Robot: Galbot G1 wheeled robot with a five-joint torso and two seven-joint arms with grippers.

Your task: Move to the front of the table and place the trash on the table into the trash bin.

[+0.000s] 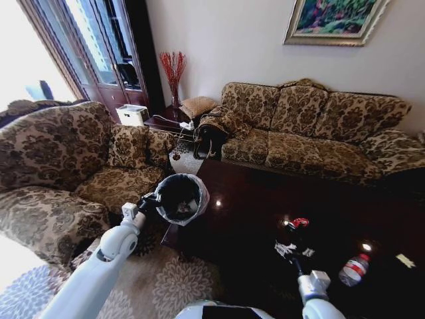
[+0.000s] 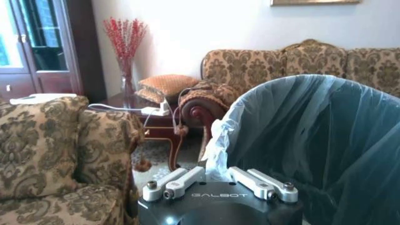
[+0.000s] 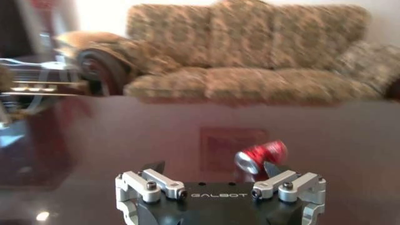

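Left tool (image 2: 218, 180) clamped on lined bin (image 1: 180, 198) rim beside tabletop (image 1: 246, 199), right tool (image 3: 216, 169) open near red can (image 3: 261, 156)

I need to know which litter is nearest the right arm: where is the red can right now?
In the head view the red can lies on the table right of centre, beyond the right gripper; its open jaws point toward it.

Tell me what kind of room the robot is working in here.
Most likely a home living room: patterned sofas wrap around a low dark coffee table, a framed painting hangs on the wall, and a vase of red stems sits in the corner.
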